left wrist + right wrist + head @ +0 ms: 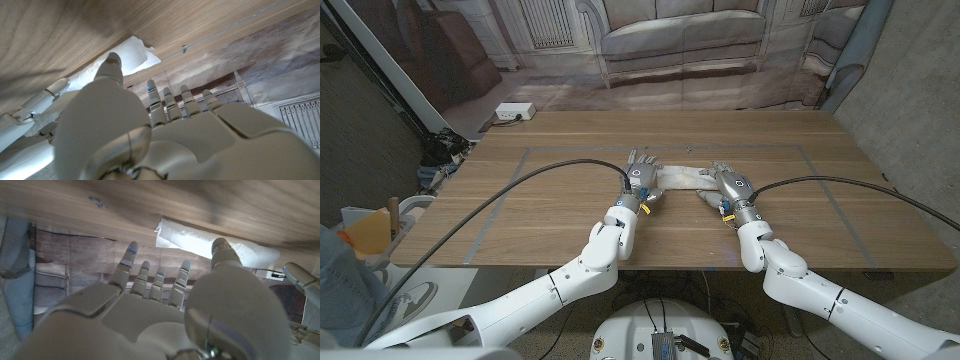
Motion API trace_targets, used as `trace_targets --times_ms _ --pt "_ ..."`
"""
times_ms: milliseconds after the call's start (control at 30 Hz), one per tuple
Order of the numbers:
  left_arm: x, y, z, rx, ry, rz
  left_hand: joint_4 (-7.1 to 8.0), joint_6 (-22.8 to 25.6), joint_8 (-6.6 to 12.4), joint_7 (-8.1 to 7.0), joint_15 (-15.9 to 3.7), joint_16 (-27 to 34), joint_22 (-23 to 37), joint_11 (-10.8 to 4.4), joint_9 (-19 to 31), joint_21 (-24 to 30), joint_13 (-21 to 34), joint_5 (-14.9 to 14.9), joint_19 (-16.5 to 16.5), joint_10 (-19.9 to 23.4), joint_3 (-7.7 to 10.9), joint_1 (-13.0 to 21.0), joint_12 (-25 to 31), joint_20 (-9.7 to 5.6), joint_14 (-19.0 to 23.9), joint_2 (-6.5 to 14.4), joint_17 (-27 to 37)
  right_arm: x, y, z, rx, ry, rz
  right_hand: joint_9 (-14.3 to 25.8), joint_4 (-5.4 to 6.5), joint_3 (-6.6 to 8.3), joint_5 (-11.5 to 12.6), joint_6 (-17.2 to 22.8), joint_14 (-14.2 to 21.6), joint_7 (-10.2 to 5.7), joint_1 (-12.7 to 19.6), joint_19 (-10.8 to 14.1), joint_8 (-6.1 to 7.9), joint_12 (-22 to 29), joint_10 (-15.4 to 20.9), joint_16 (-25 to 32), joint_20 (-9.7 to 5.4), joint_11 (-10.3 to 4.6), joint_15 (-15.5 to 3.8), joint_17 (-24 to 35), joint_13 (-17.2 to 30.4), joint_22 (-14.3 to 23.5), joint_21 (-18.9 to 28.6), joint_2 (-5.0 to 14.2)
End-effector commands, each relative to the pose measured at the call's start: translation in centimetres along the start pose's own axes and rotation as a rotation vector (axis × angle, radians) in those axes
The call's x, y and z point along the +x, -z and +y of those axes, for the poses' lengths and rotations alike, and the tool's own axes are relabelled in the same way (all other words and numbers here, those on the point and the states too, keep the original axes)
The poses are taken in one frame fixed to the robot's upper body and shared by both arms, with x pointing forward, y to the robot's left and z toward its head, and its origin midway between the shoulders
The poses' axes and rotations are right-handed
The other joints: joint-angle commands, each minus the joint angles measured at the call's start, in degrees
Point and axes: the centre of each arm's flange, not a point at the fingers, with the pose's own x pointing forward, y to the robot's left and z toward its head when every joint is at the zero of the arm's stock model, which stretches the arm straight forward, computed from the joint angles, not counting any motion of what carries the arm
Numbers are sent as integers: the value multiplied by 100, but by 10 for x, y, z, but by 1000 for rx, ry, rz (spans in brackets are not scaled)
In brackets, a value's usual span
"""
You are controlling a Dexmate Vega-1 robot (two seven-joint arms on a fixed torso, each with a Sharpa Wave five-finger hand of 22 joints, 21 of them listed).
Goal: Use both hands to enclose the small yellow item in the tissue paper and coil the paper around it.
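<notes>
A white tissue paper lies bunched into a long strip at the middle of the wooden table, between my two hands. My left hand is at its left end and my right hand at its right end, both with fingers stretched out and apart, holding nothing. Whether they touch the paper I cannot tell. In the left wrist view the tissue shows just past my thumb; in the right wrist view the tissue lies likewise beyond my thumb. The yellow item is hidden.
A white box with a cable sits at the table's far left edge. Thin tape lines mark a rectangle around the work area. Black cables run along both arms. An orange object stands off the table at the left.
</notes>
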Motion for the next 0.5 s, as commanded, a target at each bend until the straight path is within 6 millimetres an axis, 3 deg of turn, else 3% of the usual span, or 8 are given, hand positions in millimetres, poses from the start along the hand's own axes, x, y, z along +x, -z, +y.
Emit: trace_targets --times_ms 33,500 --pt "3 0 -4 -1 -18 13 -35 30 -8 -4 -7 14 14 -5 3 31 8 22 24 57 3 37 36 20 48 -3 1 2 5 6 -16 6 5 13 27 23 36 96 76 -12 74 72 37 47 95 41 -15 -31 -23 23 20 17 27 7" --pt "10 -7 -15 0 -32 1 -42 97 0 -37 -24 -4 13 -90 3 9 7 19 15 91 11 67 26 33 76 26 3 4 9 10 -13 27 10 25 44 9 76 372 245 -13 103 86 88 97 256 53 -9 -105 -87 27 19 14 -2 35"
